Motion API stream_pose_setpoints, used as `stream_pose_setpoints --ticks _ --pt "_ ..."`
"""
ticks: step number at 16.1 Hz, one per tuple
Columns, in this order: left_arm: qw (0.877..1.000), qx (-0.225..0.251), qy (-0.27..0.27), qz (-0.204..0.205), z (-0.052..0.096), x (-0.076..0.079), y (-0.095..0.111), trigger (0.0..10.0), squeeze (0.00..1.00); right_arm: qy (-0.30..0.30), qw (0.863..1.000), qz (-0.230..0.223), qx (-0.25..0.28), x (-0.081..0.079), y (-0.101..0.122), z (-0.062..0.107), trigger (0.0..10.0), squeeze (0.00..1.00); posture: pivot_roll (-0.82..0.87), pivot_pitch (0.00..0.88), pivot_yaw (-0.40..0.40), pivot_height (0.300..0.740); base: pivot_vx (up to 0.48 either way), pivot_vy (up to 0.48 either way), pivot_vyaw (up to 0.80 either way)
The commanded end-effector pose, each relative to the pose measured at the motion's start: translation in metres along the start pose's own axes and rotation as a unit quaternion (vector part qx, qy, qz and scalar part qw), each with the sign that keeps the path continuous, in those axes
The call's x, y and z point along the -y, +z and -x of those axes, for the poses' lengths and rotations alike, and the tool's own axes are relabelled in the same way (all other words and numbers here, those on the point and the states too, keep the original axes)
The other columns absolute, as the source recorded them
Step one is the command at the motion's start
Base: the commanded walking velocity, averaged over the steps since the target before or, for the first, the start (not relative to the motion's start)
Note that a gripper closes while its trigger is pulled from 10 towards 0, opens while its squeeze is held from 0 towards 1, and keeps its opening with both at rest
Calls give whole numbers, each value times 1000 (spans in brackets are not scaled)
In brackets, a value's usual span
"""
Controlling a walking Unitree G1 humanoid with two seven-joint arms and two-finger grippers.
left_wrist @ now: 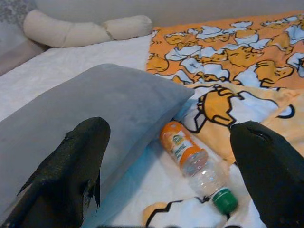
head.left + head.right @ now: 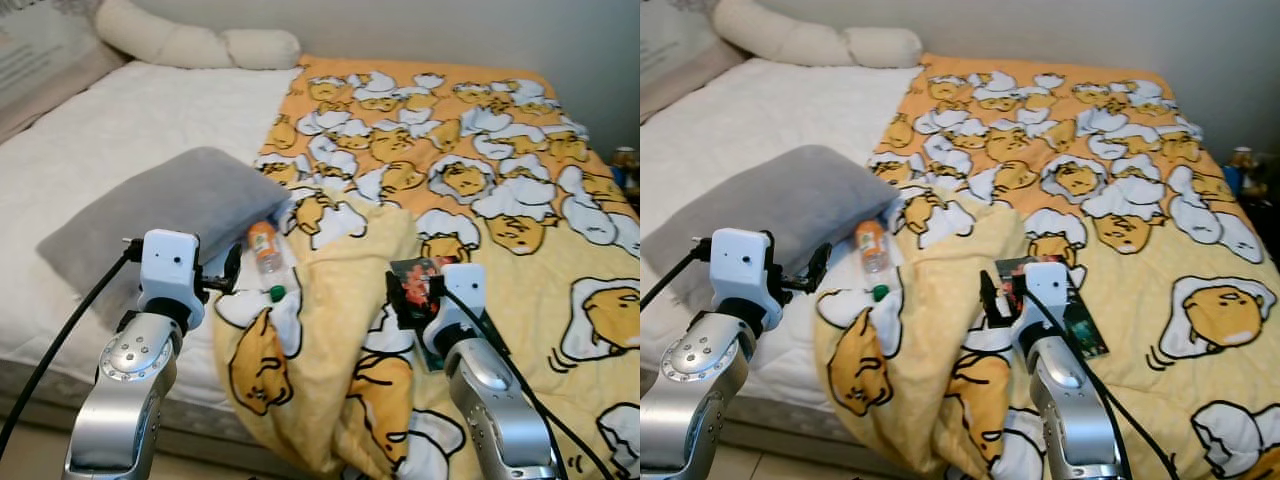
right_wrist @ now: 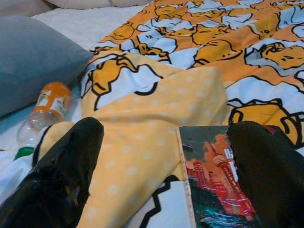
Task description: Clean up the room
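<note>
A clear plastic bottle with an orange label and a green cap lies on the white sheet, between a grey pillow and the folded edge of a yellow cartoon-egg blanket. My left gripper is open, just short of the bottle and beside the pillow. A dark-covered book rests on the blanket. My right gripper is open and hovers right at the near end of the book, holding nothing.
A long white bolster lies at the head of the bed. The mattress front edge runs below my left arm. Small items stand on a surface at the far right.
</note>
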State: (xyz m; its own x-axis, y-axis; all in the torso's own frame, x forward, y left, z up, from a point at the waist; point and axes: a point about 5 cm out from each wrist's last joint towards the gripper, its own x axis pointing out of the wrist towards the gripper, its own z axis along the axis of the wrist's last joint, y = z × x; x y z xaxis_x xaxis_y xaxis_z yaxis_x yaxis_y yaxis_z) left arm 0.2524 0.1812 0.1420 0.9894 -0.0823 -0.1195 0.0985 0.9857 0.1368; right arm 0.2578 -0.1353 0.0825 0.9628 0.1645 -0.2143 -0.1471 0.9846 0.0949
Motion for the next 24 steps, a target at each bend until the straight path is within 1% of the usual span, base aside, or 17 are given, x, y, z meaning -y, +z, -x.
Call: stream_pose_setpoints --ticks 1,14,17,20,24 --pt "1000 -5 5 -2 0 -2 -1 10000 1000 -9 1000 -14 1 5 3 1 10000 0 -17 0 20 740 0 412 -500" --pt "1000 -8 8 3 1 -2 -1 10000 1000 -12 1000 -27 -2 5 2 2 10000 0 -15 0 18 740 0 416 -510" --pt "1000 -8 7 5 0 -2 -1 10000 1000 -12 1000 -26 1 5 3 1 10000 0 -12 0 21 740 0 401 0" --pt "1000 4 7 12 -1 0 3 10000 1000 6 999 -31 0 1 4 0 10000 0 -13 0 25 740 0 91 0" --pt "1000 6 11 -2 -2 -1 4 10000 1000 18 999 -29 -3 -2 4 -1 10000 0 -9 0 26 740 0 0 0"
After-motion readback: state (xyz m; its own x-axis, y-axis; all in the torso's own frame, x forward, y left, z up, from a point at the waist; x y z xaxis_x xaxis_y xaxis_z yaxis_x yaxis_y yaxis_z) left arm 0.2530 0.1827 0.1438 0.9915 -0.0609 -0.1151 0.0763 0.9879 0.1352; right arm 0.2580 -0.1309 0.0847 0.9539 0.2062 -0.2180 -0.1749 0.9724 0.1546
